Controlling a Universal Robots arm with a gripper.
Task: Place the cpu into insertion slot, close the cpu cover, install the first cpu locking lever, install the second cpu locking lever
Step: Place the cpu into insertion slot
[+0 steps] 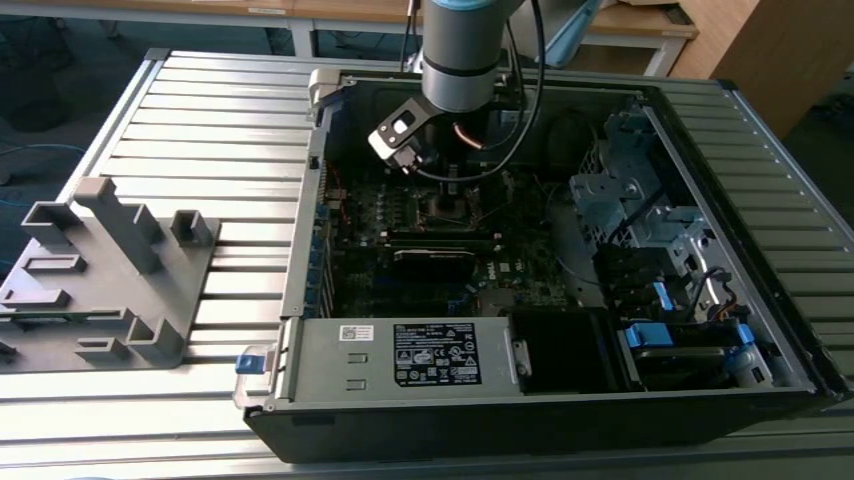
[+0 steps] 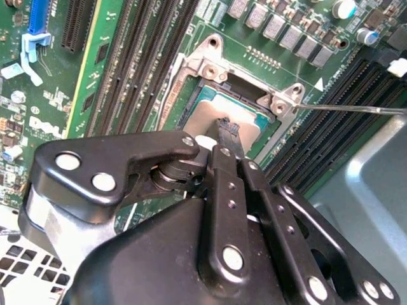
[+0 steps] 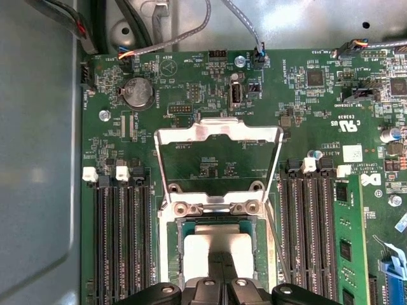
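Note:
The cpu lies flat in the insertion slot, its pale metallic top showing in both wrist views. The cpu cover, a silvery frame with a window, stands swung open beyond the slot. My gripper hangs straight over the slot. Its two black fingers are pressed together, and their tip rests on or just above the cpu's top. A thin wire lever sticks out beside the slot, unlatched.
The green motherboard sits inside an open computer case on a slatted table. Long black memory slots flank the slot. Cables hang near the case wall. A grey plastic fixture stands at the exterior view's left.

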